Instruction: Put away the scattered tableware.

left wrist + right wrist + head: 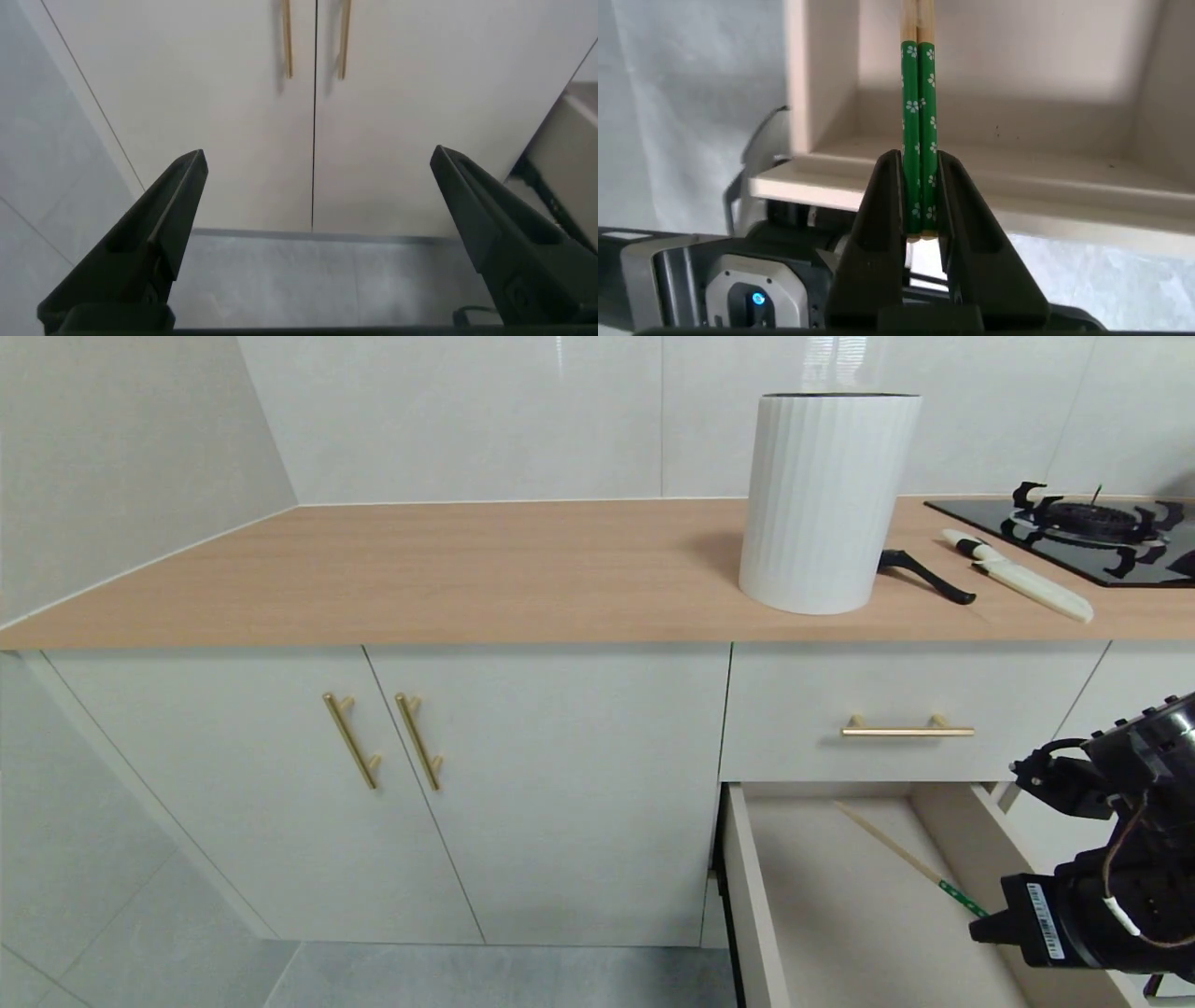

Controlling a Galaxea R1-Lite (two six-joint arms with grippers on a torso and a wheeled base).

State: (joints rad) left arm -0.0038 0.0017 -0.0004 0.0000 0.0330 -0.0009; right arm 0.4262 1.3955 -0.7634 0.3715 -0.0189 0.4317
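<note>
Head view: right claw (980,919) down at 5 o'clock; chopsticks (896,854) run from it toward 10 o'clock, into the open drawer (747,877).
Left wrist view: left claw (318,163) spread wide, holding nothing, facing the cabinet doors (420,112).
Right wrist view: right claw clamped on the chopsticks' green ends; their long axis points straight into the drawer.

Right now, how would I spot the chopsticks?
Find the open drawer under the wooden counter. The chopsticks slant over it, pinched in the right gripper. Only they are thin wooden sticks with green flowered ends.
</note>
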